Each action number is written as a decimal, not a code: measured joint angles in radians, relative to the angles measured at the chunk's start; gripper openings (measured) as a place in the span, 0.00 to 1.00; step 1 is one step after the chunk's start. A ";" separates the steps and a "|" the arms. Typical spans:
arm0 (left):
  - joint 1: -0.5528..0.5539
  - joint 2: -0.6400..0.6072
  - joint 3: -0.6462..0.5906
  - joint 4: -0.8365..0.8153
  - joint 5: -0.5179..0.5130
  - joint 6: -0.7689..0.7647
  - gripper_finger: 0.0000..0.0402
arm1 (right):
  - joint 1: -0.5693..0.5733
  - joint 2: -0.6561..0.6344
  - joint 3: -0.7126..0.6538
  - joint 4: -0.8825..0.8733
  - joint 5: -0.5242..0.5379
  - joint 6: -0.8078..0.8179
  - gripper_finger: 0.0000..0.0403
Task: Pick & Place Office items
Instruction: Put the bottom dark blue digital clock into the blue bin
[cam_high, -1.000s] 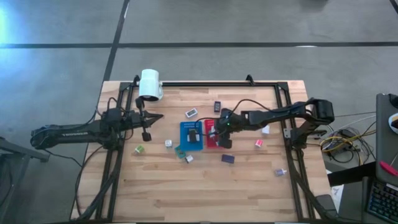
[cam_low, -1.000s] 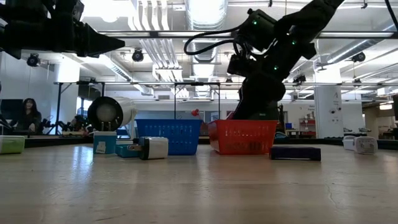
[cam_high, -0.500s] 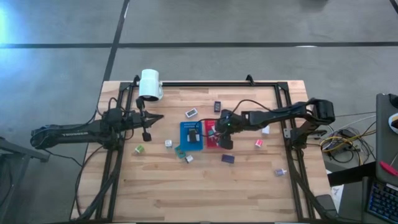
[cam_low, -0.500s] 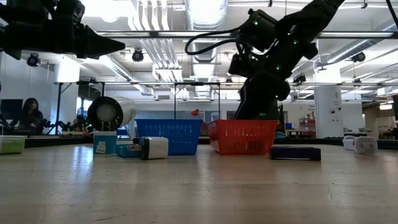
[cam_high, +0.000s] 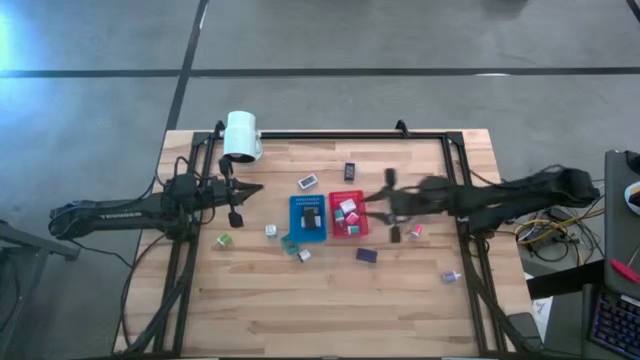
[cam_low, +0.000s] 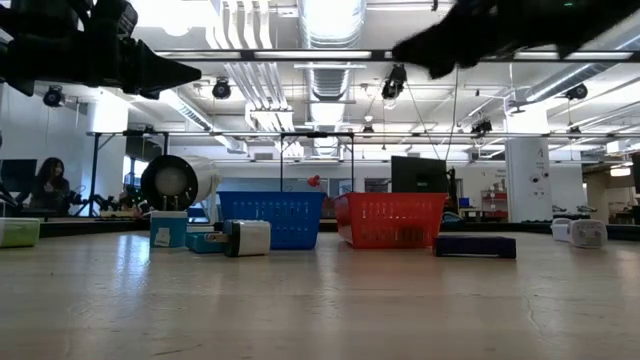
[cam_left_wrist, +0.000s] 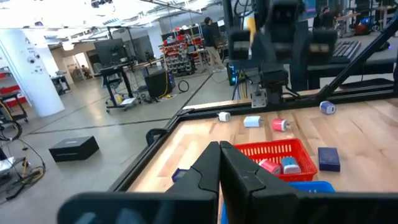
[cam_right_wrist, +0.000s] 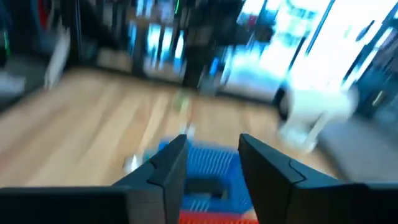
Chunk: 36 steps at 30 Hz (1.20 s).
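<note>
Right gripper, fingers parted with nothing between them, is raised just beside the red tray. Directly ahead of it, the red tray holds about 4 small office items; beyond that, the blue tray holds a dark one. Still loose: a pink block just beside the gripper, a dark blue block near it, several farther off. Left gripper, clenched and empty, waits well apart. Judgement: sorting partly done.
</note>
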 joint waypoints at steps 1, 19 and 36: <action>0.000 0.000 0.000 0.000 0.000 -0.002 0.03 | 0.001 -0.059 -0.046 0.050 0.004 -0.001 0.32; 0.000 0.000 0.000 0.004 0.000 -0.040 0.03 | -0.018 -0.863 -0.482 0.162 0.014 -0.030 0.10; -0.001 0.015 0.000 -0.003 0.035 -0.041 0.03 | -0.050 -0.926 -0.498 -0.064 0.060 0.023 0.09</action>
